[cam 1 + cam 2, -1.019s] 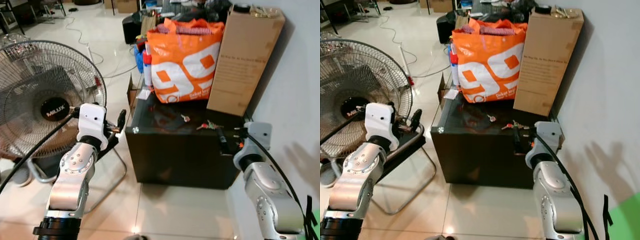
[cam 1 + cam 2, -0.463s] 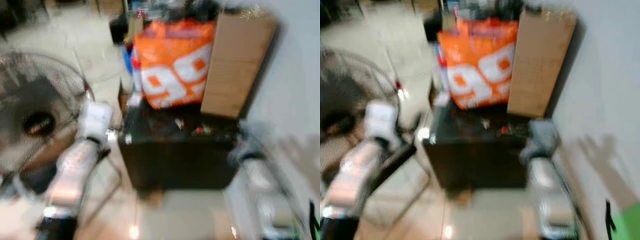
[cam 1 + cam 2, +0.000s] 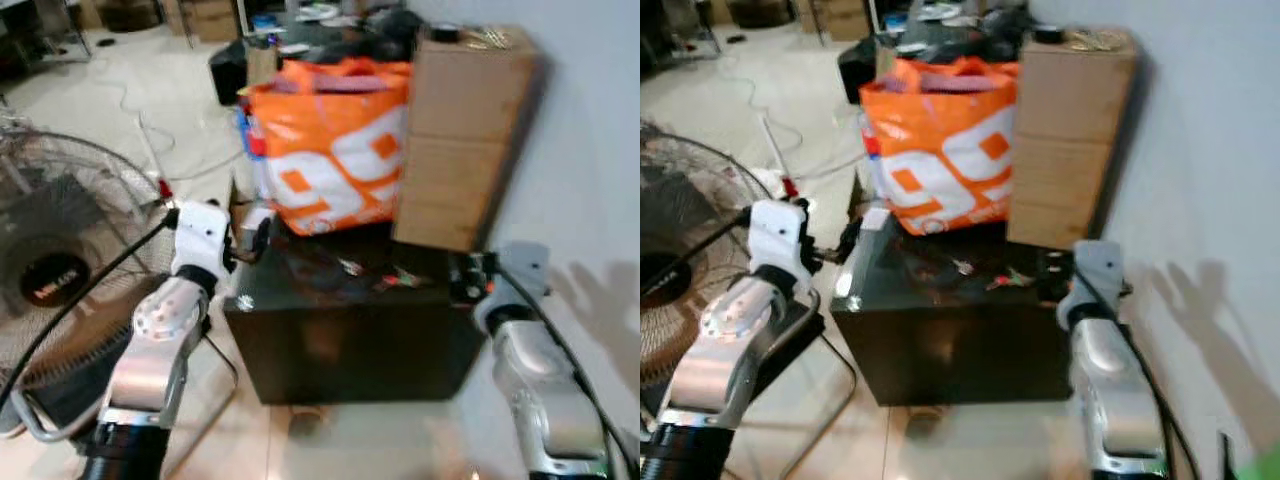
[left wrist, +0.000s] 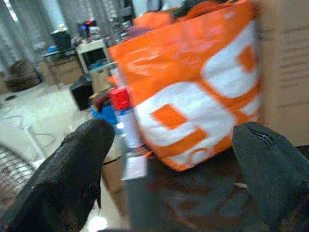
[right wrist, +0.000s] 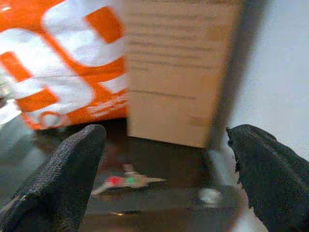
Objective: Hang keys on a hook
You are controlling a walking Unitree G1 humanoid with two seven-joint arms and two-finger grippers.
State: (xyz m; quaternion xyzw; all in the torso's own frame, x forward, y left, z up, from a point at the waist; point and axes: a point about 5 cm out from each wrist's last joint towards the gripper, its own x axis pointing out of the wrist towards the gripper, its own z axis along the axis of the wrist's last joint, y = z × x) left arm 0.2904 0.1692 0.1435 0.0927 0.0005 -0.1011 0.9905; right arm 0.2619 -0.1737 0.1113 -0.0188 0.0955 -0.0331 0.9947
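- A black cabinet stands against the wall before us; our view has swung closer since a second ago, through blur.
- The orange bag sits at its 11 o'clock.
- Our left gripper and right gripper both hover spread wide, empty.
- The keys lie at the cabinet's 2 o'clock, now within our right gripper's reach.

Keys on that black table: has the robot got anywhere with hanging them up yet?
Barely. The keys lie untouched on the black table. The right gripper is open, aimed at them; the left gripper is open too. Grasping and hanging are left; no hook is visible.
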